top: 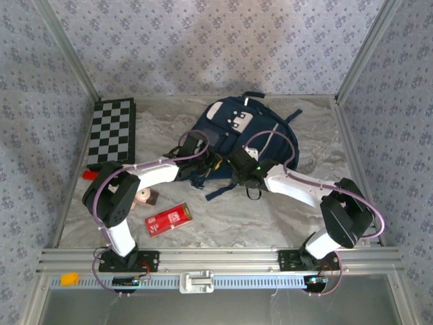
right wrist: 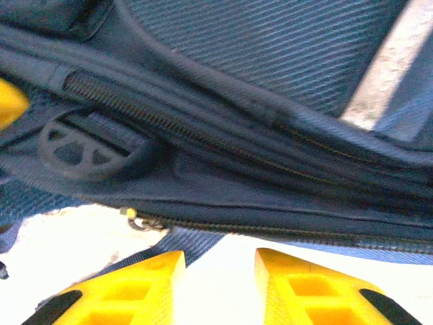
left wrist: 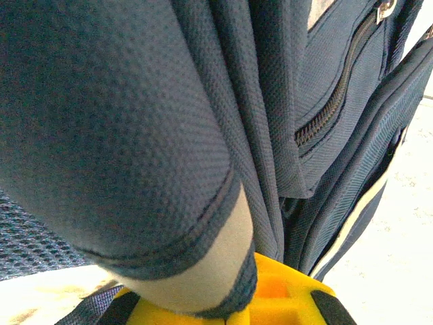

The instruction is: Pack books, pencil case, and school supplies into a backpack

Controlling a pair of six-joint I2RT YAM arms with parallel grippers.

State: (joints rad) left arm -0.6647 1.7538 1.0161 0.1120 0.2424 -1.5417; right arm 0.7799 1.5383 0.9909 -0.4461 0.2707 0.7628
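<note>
the left arm [top: 111, 200] rises from the near edge, folds at a high elbow and stretches its forearm toward the table's middle, with the wrist at the near-left flank of the backpack [top: 237, 132]. the left fingers [left wrist: 284, 301] are pressed together on a fold of navy fabric edged in cream trim, which drapes over their tips. the right arm [top: 345, 217] mirrors it from the near right, its forearm angled left and away. the right fingers [right wrist: 155, 281] stand spread with a gap between them, holding nothing, just short of a zip [right wrist: 203, 135] and a round dark tab [right wrist: 81, 149] on the bag. the backpack lies flat at the middle of the table [top: 270, 217], toward the far edge. its long axis runs near to far, with the loop handle pointing at the far edge, the white patch up and the straps trailing nearward. the pencil case [top: 169, 218] lies in the near-left part, its long axis roughly along the near edge.
</note>
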